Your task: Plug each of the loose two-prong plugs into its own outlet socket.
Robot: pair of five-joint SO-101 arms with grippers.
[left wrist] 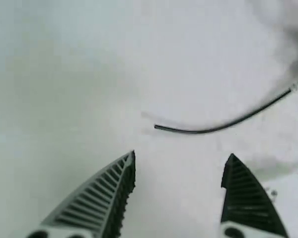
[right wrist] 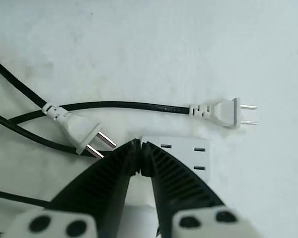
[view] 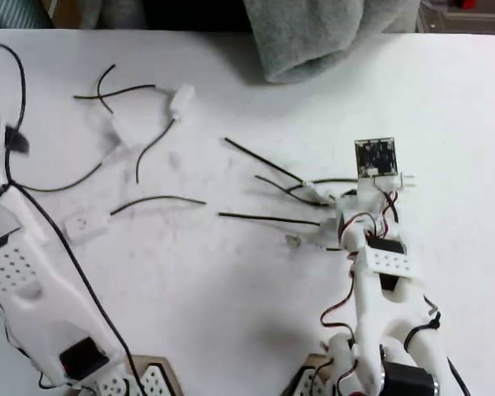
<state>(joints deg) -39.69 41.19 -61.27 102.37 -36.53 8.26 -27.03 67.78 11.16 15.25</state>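
The white two-prong plug [right wrist: 82,130] on its black cord is lying flat on the white table [right wrist: 139,44], just left of the right hand [right wrist: 140,154], its long axis slanting so the prongs are pointing at the white outlet socket block [right wrist: 186,151]. That hand's fingers are pressing together on nothing, over the block's left edge. The left hand [left wrist: 181,155] is gaping empty, well apart to the left.

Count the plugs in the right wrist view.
2. The first plug lies clear of the socket block; the second plug lies with prongs beside the right end effector. Others may hide beneath it.
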